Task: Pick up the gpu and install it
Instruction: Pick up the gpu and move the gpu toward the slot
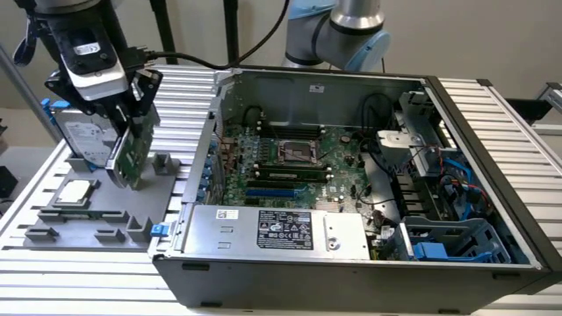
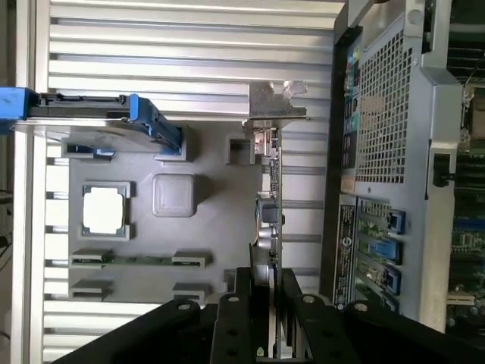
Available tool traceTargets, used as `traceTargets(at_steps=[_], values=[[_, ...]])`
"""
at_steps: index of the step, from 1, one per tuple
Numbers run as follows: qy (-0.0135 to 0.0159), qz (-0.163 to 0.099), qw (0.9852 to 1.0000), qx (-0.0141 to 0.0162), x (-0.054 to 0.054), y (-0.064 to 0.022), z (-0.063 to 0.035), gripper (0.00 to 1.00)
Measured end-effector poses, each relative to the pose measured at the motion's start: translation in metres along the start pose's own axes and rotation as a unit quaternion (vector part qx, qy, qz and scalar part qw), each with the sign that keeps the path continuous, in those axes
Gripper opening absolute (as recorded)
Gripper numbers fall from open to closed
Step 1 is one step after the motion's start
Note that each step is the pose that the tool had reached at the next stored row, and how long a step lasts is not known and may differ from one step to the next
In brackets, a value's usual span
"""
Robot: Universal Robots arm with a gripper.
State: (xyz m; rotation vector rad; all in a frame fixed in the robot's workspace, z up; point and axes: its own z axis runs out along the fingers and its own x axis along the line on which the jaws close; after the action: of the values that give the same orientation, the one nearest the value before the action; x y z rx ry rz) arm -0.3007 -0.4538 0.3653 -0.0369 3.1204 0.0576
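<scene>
Black two-fingered gripper (image 1: 133, 115) is clamped on the upper edge of the gpu (image 1: 131, 158), a thin green circuit card with a silver metal end bracket. The card is held upright over the grey moulded parts tray (image 1: 52, 232). At nine o'clock from the card in the exterior view stands the silver hard drive (image 1: 83, 135) in its blue frame, and at about eight o'clock lies the small square silver CPU chip (image 1: 73, 192). Whether the card's lower edge has cleared its slot in the tray is hard to judge; it looks barely out, if at all. At three o'clock sits the open grey metal computer case (image 1: 491, 125), its green motherboard (image 1: 294, 155) lying flat with a blue expansion slot (image 1: 276, 193) on it. So the pick-up is in hand and the install is not yet begun. That move, I judge, calls for a straight lift with the card kept upright. It must then cross the case wall and line its bottom edge up with a slot.
</scene>
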Motion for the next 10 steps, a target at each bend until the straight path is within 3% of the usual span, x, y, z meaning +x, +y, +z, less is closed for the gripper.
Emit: traceTargets(at_steps=[10], values=[[0.0061, 0.002, 1.0000, -0.0001, -0.021, -0.0011, -0.0450, 0.00]])
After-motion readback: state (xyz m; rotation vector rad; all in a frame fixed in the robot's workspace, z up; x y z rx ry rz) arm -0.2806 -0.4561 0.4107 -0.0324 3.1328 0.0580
